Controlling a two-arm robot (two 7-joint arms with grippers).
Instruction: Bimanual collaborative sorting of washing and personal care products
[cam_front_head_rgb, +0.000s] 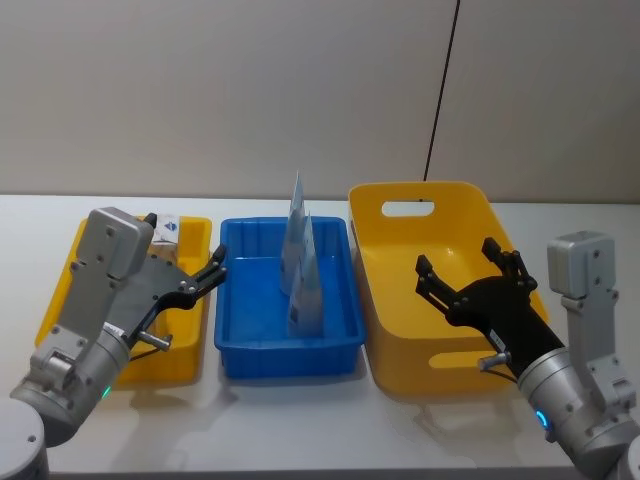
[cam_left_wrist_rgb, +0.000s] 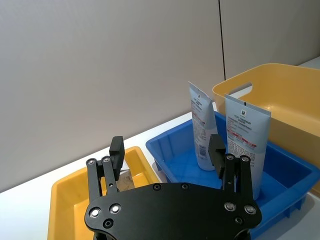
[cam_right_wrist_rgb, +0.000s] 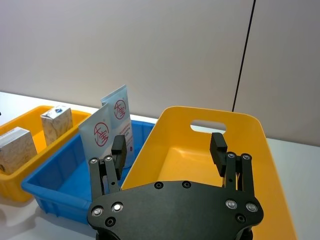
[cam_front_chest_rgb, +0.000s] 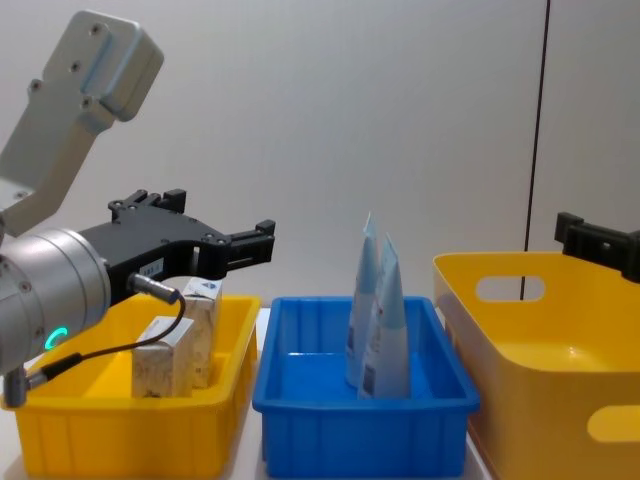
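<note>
The two tubes (cam_front_head_rgb: 300, 268) stand upright, crimped ends up, in the blue bin (cam_front_head_rgb: 285, 358) between the arms, while the two cartons (cam_front_chest_rgb: 160, 360) sit in the small yellow bin (cam_front_chest_rgb: 120, 430) just below the left tool (cam_front_head_rgb: 212, 272), so the left arm looks the nearer to either. The left tool hovers with its jaws wide apart and empty; the right tool (cam_front_head_rgb: 456, 258) hangs over the large yellow bin (cam_front_head_rgb: 430, 365), equally spread and gripping nothing
</note>
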